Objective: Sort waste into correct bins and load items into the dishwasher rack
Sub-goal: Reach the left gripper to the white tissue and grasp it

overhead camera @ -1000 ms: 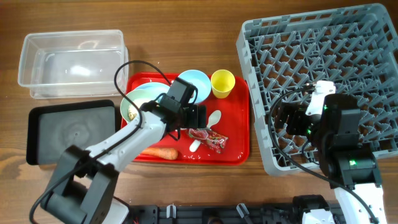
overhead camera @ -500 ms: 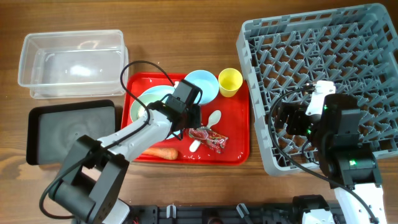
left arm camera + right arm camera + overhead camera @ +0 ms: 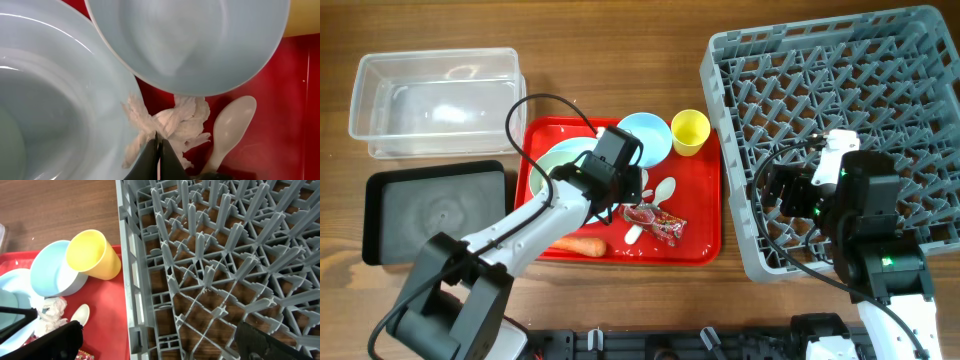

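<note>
Overhead view was bright, evenly lit from above; shadows soft and short beneath dishwasher rack [image 3: 840, 60] and arms. White glare patches lay on clear tub [image 3: 435, 100]; dull sheen on black tray [image 3: 435, 215]; small glints on red tray [image 3: 705, 200]. Left wrist view was extreme close-up: crumpled tissue [image 3: 175, 120] crisp, light blue plate [image 3: 95, 90] and bowl [image 3: 190, 40] smoothly shaded, left gripper's fingers [image 3: 142, 167] dark, blurred at bottom edge. Right wrist view was sharp on rack, with mild wide-angle bending; right gripper's fingers [image 3: 55, 340] out of focus in lower corners.
</note>
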Action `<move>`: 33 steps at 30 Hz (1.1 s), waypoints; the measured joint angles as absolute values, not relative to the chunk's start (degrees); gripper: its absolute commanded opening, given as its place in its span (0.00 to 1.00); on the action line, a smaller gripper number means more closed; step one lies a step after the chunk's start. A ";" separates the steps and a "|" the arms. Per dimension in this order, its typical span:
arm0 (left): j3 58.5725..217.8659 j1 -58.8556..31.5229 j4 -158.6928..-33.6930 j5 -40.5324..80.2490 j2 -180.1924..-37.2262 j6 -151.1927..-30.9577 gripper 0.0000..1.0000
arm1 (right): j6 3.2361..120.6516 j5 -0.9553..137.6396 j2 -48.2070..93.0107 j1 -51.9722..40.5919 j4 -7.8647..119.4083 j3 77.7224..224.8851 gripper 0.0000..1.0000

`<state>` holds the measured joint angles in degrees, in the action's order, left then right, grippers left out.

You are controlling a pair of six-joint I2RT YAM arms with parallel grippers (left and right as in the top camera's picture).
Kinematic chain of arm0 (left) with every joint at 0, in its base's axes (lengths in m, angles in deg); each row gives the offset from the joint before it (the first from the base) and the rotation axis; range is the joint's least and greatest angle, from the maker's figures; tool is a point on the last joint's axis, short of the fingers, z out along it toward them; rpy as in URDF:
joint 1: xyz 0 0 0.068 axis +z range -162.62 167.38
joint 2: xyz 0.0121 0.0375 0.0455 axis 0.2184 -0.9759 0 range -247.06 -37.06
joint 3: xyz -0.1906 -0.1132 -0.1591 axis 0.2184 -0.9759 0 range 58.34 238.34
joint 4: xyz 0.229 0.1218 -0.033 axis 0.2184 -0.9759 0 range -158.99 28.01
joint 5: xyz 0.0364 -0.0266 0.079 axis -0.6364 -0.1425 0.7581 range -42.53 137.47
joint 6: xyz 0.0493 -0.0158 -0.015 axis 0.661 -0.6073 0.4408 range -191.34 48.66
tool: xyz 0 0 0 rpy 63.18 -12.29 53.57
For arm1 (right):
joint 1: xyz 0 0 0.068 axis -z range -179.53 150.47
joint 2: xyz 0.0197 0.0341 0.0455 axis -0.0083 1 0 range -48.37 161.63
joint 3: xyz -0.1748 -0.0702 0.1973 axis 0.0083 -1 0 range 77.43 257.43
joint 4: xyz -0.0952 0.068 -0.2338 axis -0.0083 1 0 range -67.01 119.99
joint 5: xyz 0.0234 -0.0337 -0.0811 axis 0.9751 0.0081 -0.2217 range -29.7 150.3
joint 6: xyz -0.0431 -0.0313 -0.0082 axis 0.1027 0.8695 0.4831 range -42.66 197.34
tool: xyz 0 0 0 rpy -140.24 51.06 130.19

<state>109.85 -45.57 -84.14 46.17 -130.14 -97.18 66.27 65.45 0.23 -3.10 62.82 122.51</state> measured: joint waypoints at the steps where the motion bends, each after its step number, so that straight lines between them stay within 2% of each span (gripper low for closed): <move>1: 109.85 -45.57 -84.36 46.17 -129.46 -97.18 0.04 | 66.27 65.45 0.23 -3.10 62.82 122.51 1.00; 6: 109.85 -44.26 -86.37 46.90 -114.71 -97.18 0.04 | 66.27 65.45 0.23 -3.10 62.84 122.51 1.00; 7: 109.85 -42.97 -86.41 47.25 -111.06 -97.18 0.13 | 66.27 65.45 0.23 -3.10 62.82 122.51 1.00; 10: 109.96 -41.92 -86.43 47.38 -108.81 -97.40 0.25 | 66.27 65.45 0.23 -3.10 62.82 122.53 1.00; 12: 109.96 -42.73 -86.30 46.33 -111.78 -97.49 0.34 | 66.27 65.45 0.23 -3.10 62.84 122.53 1.00; 14: 109.96 -45.04 -85.38 45.89 -116.50 -97.69 0.36 | 66.27 65.45 0.23 -3.10 62.80 122.53 1.00; 18: 109.96 -49.85 -83.40 45.47 -126.77 -97.53 0.48 | 66.27 65.45 0.23 -3.10 62.78 122.53 1.00; 23: 109.96 -50.72 -80.97 47.94 -134.29 -97.58 0.50 | 66.27 65.45 0.23 -3.10 62.82 122.53 1.00; 26: 110.07 -50.72 -80.16 49.61 -135.34 -97.56 0.44 | 66.27 65.45 0.23 -3.10 62.84 122.53 1.00; 27: 110.09 -50.72 -80.05 50.15 -135.71 -97.56 0.29 | 66.27 65.45 0.23 -3.10 62.84 122.53 1.00; 28: 110.11 -50.72 -79.96 50.74 -135.93 -97.45 0.04 | 66.27 65.45 0.23 -3.10 62.84 122.53 1.00; 33: 110.24 -50.72 -80.20 51.77 -136.22 -97.38 0.04 | 66.27 65.45 0.23 -3.10 62.86 122.53 1.00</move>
<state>110.24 -50.72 -80.20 51.77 -136.22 -97.38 66.27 65.45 0.23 -3.10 62.86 122.53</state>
